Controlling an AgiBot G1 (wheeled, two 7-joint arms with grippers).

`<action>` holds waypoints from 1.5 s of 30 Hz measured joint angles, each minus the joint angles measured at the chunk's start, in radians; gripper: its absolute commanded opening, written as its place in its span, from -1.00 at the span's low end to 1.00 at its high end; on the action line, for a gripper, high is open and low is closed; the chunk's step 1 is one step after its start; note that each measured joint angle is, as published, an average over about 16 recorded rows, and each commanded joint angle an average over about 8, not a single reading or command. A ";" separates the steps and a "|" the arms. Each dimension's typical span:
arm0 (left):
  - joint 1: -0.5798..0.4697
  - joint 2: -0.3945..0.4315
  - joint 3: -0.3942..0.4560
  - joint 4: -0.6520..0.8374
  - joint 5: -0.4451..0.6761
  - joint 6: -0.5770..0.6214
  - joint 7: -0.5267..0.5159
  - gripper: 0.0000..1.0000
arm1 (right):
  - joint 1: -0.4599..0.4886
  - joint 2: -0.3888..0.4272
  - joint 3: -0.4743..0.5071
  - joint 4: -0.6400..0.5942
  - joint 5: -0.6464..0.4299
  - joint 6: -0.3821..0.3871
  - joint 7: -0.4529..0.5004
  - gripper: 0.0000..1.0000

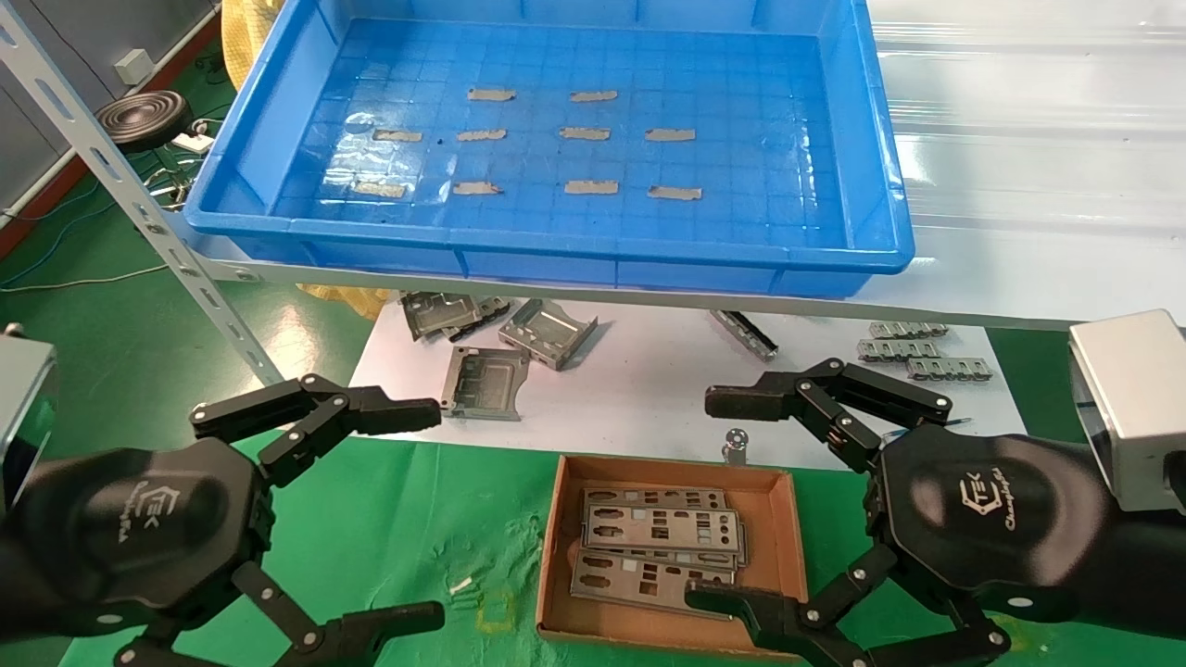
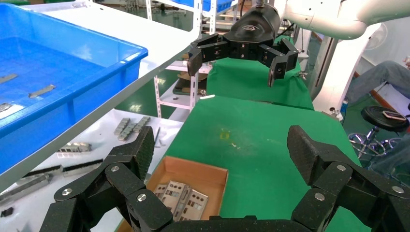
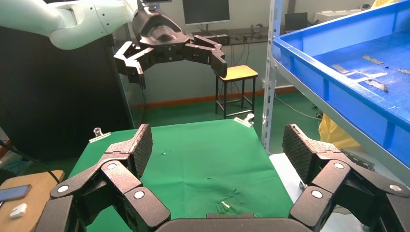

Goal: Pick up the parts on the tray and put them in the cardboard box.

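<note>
The blue tray (image 1: pixel 871 139) sits on a raised shelf at the back and holds only small grey tape strips (image 1: pixel 584 134); no plates show in it. The cardboard box (image 1: pixel 769 537) lies on the green cloth at the front centre with several flat silver plates (image 1: pixel 658 547) stacked in it. My left gripper (image 1: pixel 435 514) is open and empty, left of the box. My right gripper (image 1: pixel 701 500) is open and empty over the box's right edge. The left wrist view shows its gripper (image 2: pixel 220 150), the box (image 2: pixel 193 174), the plates (image 2: pixel 181 198) and the tray (image 2: pixel 96 67). The right wrist view shows its gripper (image 3: pixel 217 150) over green cloth.
Folded grey metal brackets (image 1: pixel 519 343) and small grey connector strips (image 1: pixel 917 357) lie on a white board under the shelf. A slotted metal shelf upright (image 1: pixel 139 204) slants at the left. A small round metal piece (image 1: pixel 737 443) lies just behind the box.
</note>
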 measured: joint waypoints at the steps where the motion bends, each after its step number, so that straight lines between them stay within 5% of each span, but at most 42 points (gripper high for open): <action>1: 0.000 0.000 0.000 0.000 0.000 0.000 0.000 1.00 | 0.000 0.000 0.000 0.000 0.000 0.000 0.000 1.00; 45: -0.002 0.002 0.002 0.004 0.001 0.000 0.001 1.00 | 0.000 0.000 0.000 0.000 0.000 0.000 0.000 1.00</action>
